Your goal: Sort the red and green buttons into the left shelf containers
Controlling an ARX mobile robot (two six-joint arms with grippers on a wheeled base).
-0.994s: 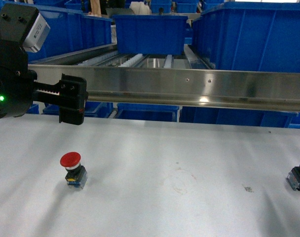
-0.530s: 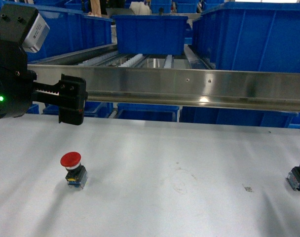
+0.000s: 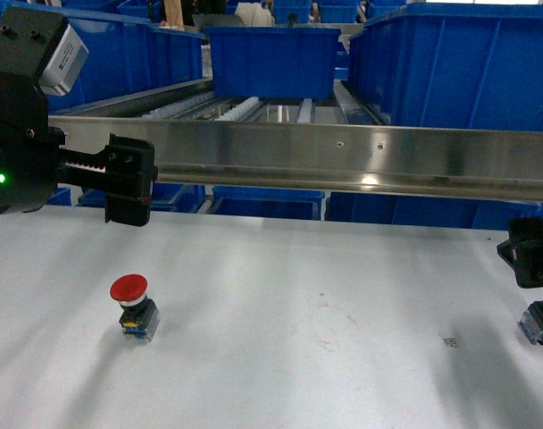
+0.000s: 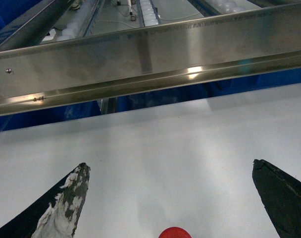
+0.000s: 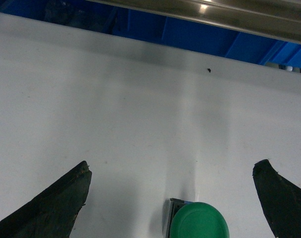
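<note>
The red button (image 3: 133,302) stands upright on the white table, left of centre; only its cap (image 4: 175,232) shows at the bottom edge of the left wrist view. My left gripper (image 4: 170,164) is open and hovers above and behind it (image 3: 129,181). The green button (image 3: 540,322) sits at the table's right edge, its cap (image 5: 199,221) low between the spread fingers of my open right gripper (image 5: 174,163). In the head view that gripper (image 3: 529,253) hangs just over the button and partly hides its cap. Blue bins (image 3: 133,54) fill the shelf's left side.
A steel rail (image 3: 343,156) runs across in front of the roller shelf. A blue bin (image 3: 271,58) sits mid-shelf and a large one (image 3: 459,67) at the right. More blue bins (image 3: 267,201) show under the rail.
My right gripper has come into the head view at the right edge and now covers part of the green button's cap. The left arm and both buttons have not moved.
</note>
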